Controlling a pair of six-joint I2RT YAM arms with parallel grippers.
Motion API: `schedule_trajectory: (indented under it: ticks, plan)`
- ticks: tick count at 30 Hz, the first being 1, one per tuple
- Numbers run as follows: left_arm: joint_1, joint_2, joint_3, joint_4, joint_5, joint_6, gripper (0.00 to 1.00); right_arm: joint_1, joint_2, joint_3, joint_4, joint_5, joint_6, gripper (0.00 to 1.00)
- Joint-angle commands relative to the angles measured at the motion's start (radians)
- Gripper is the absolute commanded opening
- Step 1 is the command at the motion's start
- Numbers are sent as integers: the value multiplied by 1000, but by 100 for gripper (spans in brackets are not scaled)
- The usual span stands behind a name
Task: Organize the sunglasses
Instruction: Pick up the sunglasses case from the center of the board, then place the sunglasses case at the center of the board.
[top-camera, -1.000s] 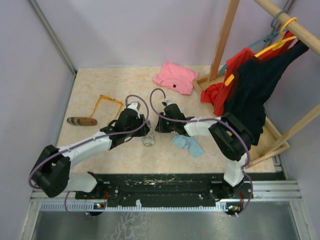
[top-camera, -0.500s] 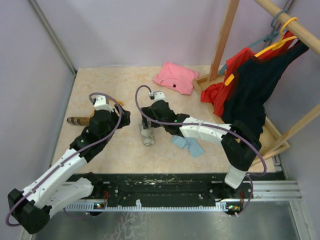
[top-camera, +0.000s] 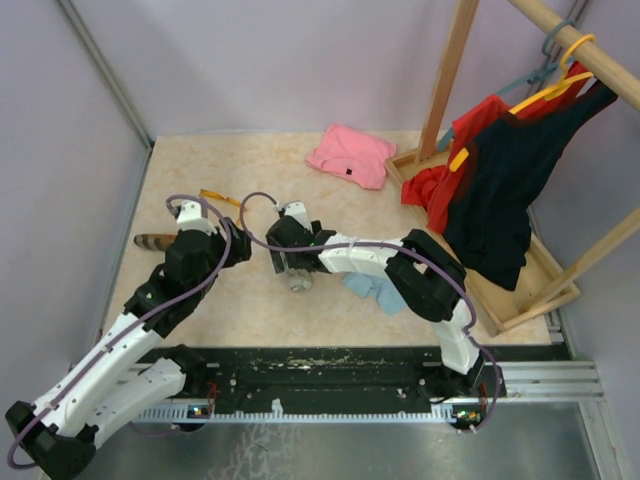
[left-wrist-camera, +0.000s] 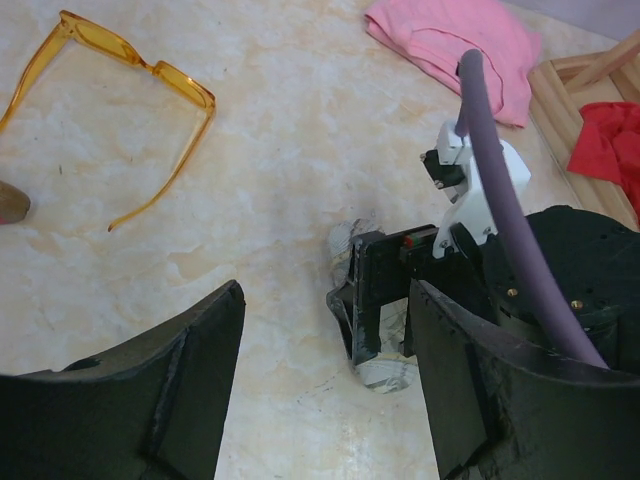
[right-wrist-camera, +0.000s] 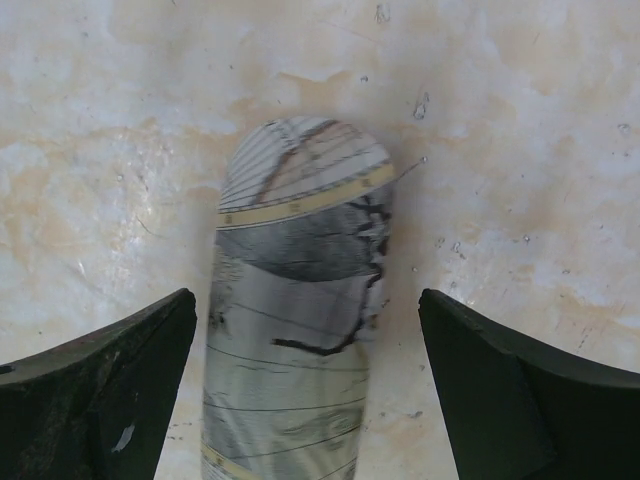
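Two grippers that a second ago were bunched together over the grey case (top-camera: 297, 283) have parted, and both now stand spread with nothing pinched. Far left, the brown case (top-camera: 152, 241) lies close to the left edge of the table (top-camera: 230, 160), at nine o'clock from the left gripper (top-camera: 238, 247), which has swung out from the middle. Its wrist view shows the fingers wide apart over bare table, with the orange sunglasses (left-wrist-camera: 180, 82) lying unfolded, arms out, at ten o'clock and well apart from it. At centre, the right gripper (right-wrist-camera: 305, 300) has opened and hovers over the grey case, one finger on each side with a gap to both; the case lies shut and flat. Blue cloths (top-camera: 375, 290) sit at four o'clock from it, a pink shirt (top-camera: 350, 155) at one o'clock, and the wooden rack (top-camera: 447, 80) of hanging clothes fills the right side. The red sunglasses show in no view; whether they are inside the grey case cannot be told. The right gripper's low, open pose suggests that case is not finished. Bare table rings the orange glasses from twelve to three o'clock, but the left wall (top-camera: 70, 180) and the brown case hem in the nine o'clock side, and the right arm (top-camera: 430, 275) bends close to the rack.
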Motion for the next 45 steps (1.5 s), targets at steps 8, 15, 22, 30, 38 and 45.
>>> schedule_trajectory:
  ticks: [8,15,22,30,38,45]
  plan:
    - [4,-28,-26,-2,37,5,73,18,21,54,-22,4,9,90]
    - [4,-32,-29,0,34,3,73,19,14,51,-35,1,11,66]
    - [4,-21,-27,0,35,6,73,-11,-75,7,10,8,-17,40]
    - [4,-13,-29,-4,46,3,73,-253,-213,-60,40,-69,-192,39]
    - [4,-7,-50,-3,91,-10,74,-454,-161,-45,51,-173,-297,39]
    - [4,7,-47,-5,103,-6,74,-492,-40,53,33,-189,-324,41]
